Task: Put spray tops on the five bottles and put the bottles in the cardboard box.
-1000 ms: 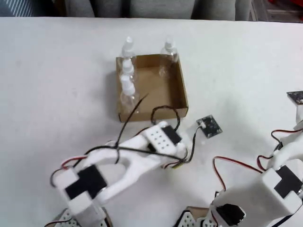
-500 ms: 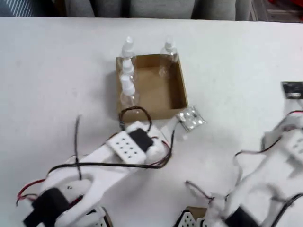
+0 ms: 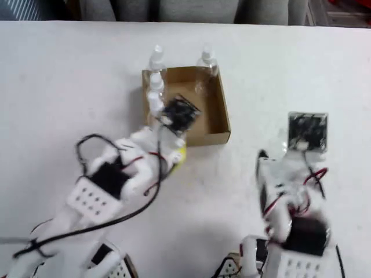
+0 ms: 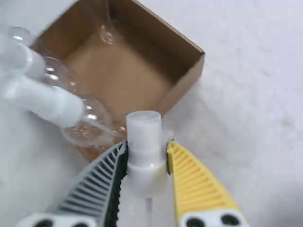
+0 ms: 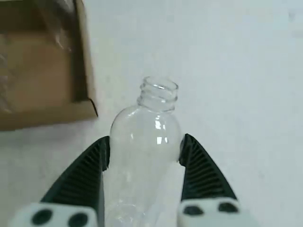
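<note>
So at this point the left claw (image 4: 146, 158) was clamped on a white spray top (image 4: 144, 127), grey finger on one side and yellow finger on the other, closed snug against it with the top standing upright between them. It sat just outside the cardboard box (image 3: 215, 124), right by the near wall at the corner where the row of bottles was.

Inside the box I counted four bottles with tops on. Three of them (image 3: 155, 81) lined up along one side wall, and a lone one (image 3: 206, 61) stood in the far corner on the opposite side. Middle of the box floor was bare cardboard.

The right claw (image 5: 145, 144) had the fifth bottle (image 5: 147, 123), clear plastic, with its threaded neck open and no top on it. Both black fingers were pressed against the bottle's sides, so it was closed about as far as the body allowed. From the high view that arm was out over the white bench (image 3: 69, 75), off to the side of the box and apart from it, and also well apart from the left arm.
</note>
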Robot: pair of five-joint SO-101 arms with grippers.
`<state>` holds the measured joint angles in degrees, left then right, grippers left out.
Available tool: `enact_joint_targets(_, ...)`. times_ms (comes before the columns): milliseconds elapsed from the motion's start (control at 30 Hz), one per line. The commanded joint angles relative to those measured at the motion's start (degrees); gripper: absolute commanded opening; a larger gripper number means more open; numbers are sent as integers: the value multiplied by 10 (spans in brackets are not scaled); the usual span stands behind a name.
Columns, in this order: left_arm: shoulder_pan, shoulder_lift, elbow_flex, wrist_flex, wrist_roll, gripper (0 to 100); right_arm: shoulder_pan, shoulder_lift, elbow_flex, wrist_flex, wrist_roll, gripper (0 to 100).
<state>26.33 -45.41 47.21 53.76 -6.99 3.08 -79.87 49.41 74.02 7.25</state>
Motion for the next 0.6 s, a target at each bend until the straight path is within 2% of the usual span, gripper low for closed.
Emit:
enact_joint_targets(0,-61,-95,-8,7,0,21,-89,-76,51,-78,-11,17)
enact_joint_targets(167,-89,-195,-37,61,0,21,-187,-181,178,-160,-17,17)
enact_joint_targets(300,-85,-270,-83,84,0,21,-241,-240,258,-180,-17,17)
enact_joint_targets(400,-89,-304,-98,84,0,21,-236,-227,263,-167,-17,17)
enact_joint_targets(567,-86,-332,-80,69,0,21,-178,-234,263,-159,-17,17)
